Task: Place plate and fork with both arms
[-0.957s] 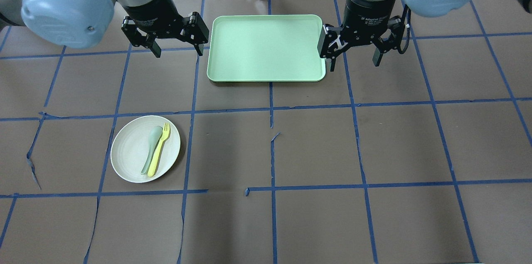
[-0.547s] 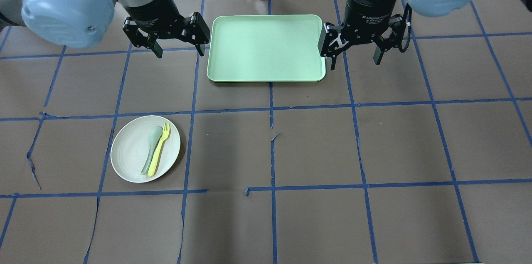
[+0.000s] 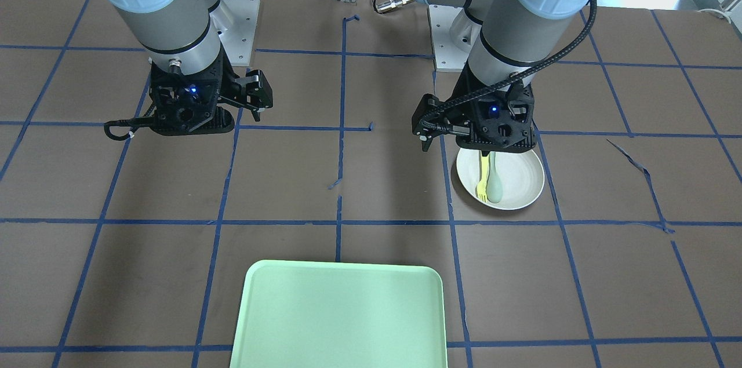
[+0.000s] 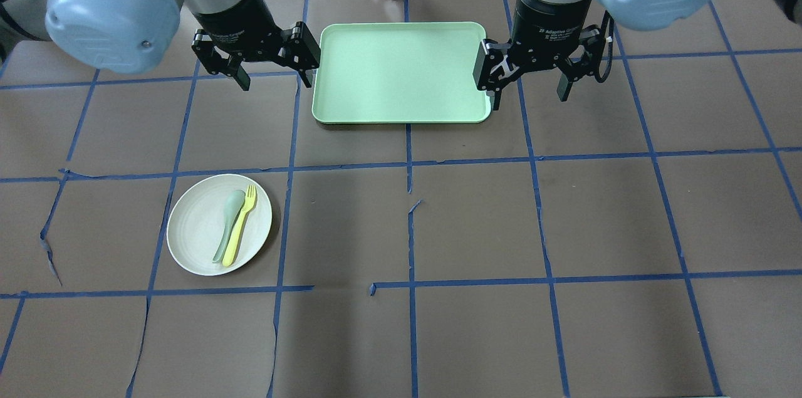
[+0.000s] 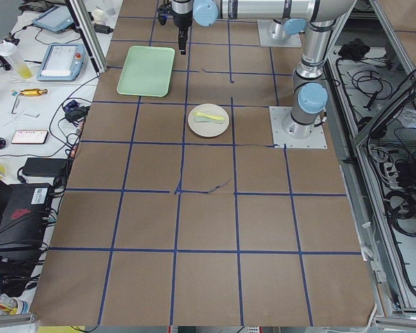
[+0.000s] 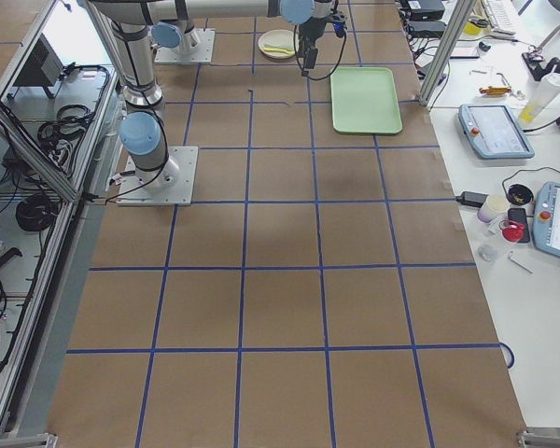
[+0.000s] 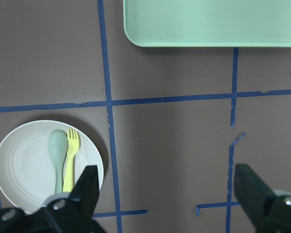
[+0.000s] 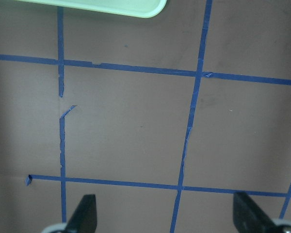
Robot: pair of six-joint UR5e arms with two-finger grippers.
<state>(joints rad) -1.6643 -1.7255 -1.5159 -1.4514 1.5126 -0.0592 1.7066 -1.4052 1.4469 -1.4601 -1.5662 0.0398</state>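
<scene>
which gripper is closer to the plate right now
Left. The left gripper hangs over the half of the table holding the plate; the right gripper hangs over the other half, beyond the tray.

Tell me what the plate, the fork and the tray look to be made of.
Plate: probably moulded plastic or a fibre composite; dull off-white surface with no glaze glare.
Fork: plastic, by its look; uniform bright yellow, thin, one moulded piece.
Tray: likely similar matte plastic; even pale green, with rounded moulded corners and rim.

left gripper (image 4: 275, 80): jaws wide, pointing down | right gripper (image 4: 529, 96): wide, apparently raised
</scene>
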